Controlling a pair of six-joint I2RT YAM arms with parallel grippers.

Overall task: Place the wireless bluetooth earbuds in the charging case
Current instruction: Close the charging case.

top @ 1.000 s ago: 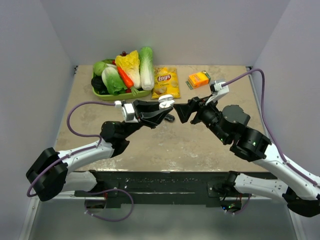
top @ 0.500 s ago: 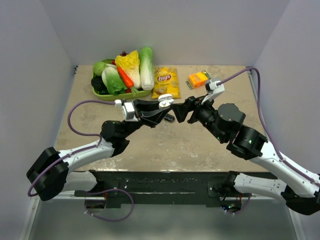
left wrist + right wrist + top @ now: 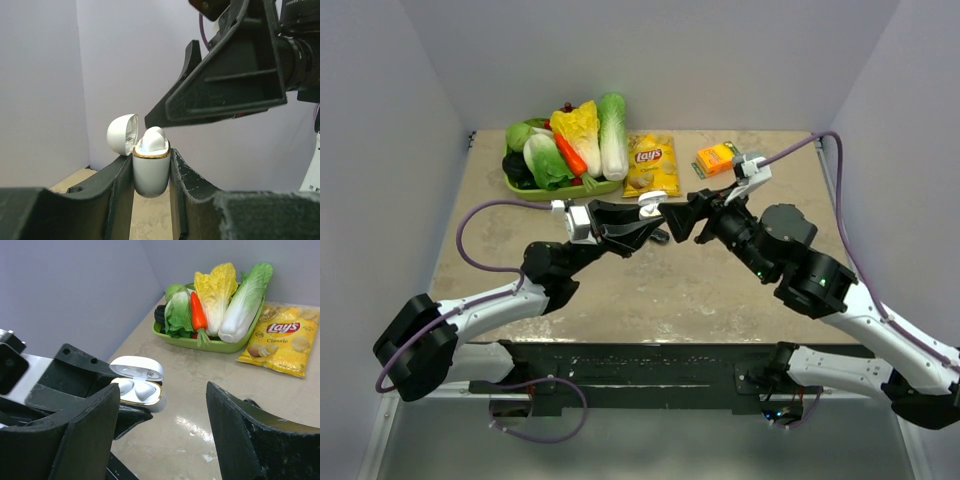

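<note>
Pinching the case by its sides, the left claw holds it upright in the air above the desk. The lid is hinged back, so the open mouth faces up and toward the other arm. The right claw hovers just beside the case, its fingers spread wide with nothing between them and its tips near the mouth. That stance suits nudging or pressing rather than carrying. Two white rounded shapes inside the gold rim look like the earbuds; no black ones show clearly anywhere. Seen from the left wrist, one stands proud of the rim, so I judge it not fully seated. A gentle downward push seems the next need, light enough not to twist the case out of its grip.
</note>
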